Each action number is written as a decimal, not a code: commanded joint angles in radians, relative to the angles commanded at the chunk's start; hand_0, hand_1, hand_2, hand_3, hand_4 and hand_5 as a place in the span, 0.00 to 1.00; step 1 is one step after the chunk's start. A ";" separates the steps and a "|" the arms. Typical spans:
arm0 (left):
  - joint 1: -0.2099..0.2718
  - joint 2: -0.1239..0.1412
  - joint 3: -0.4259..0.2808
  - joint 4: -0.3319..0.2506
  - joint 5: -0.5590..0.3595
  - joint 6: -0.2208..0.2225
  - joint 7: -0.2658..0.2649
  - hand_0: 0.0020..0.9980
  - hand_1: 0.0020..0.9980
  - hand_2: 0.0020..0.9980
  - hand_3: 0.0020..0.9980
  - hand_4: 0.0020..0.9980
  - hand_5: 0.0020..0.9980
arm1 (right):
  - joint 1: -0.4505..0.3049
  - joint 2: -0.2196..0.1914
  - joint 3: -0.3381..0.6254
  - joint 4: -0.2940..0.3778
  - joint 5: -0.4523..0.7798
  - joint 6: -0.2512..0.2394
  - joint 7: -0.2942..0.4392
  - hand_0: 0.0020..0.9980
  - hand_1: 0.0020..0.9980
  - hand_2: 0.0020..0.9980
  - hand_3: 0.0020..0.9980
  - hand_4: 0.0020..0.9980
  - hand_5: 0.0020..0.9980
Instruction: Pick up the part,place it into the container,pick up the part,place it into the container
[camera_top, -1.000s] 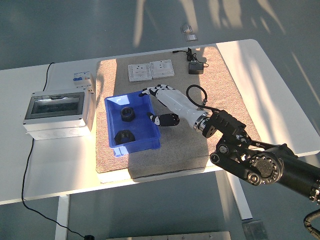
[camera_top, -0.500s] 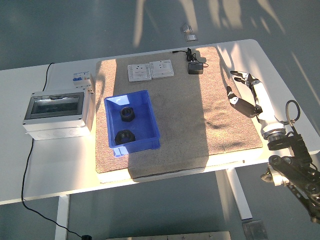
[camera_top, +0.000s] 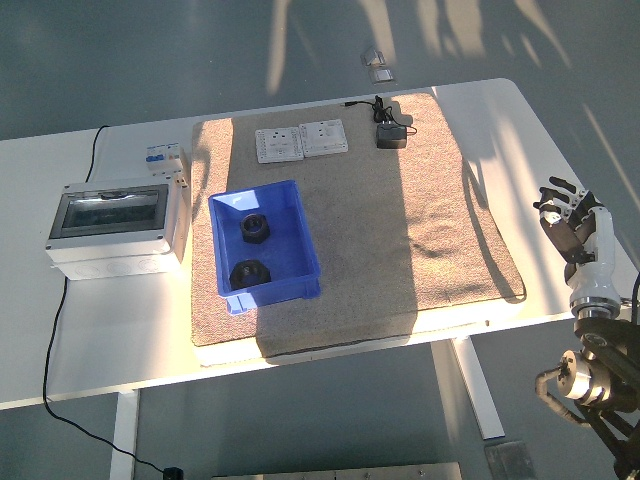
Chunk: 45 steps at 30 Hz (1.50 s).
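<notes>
As you scan from the left of the desk (camera_top: 110, 330), you see a grey enclosure box (camera_top: 117, 227) w/ a clear lid, a dark cable (camera_top: 55, 330) trailing from it toward the near edge, and a small breaker unit (camera_top: 165, 160) just behind it. Next comes the tan mat (camera_top: 400, 250), w/ the blue container (camera_top: 265, 245) on its left part. Both black parts sit inside: one part (camera_top: 256, 227) toward the far end, the other part (camera_top: 248, 273) toward the near end, apart from each other. Behind the container, 2 white socket plates (camera_top: 302, 141) lie side by side; a black adapter (camera_top: 391, 135) is farther right. At the far right, off the mat, the right robot hand (camera_top: 570, 222) hangs by the desk edge, fingers loosely spread, holding nothing.
</notes>
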 joint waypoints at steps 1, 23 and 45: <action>-0.001 0.001 -0.002 0.000 0.004 -0.001 0.002 0.68 0.67 0.66 0.78 0.80 0.77 | 0.000 0.000 0.001 0.000 0.009 0.000 0.001 0.70 0.51 0.59 0.62 0.57 0.24; -0.018 0.009 0.033 0.000 0.028 0.010 0.049 0.68 0.67 0.64 0.77 0.78 0.78 | -0.011 0.013 0.035 -0.013 0.104 0.013 0.024 0.68 0.48 0.55 0.58 0.65 0.38; -0.023 0.010 0.022 0.000 0.049 0.005 0.051 0.68 0.66 0.64 0.77 0.77 0.79 | -0.011 0.013 0.031 -0.022 0.140 0.069 0.026 0.69 0.48 0.55 0.55 0.90 0.66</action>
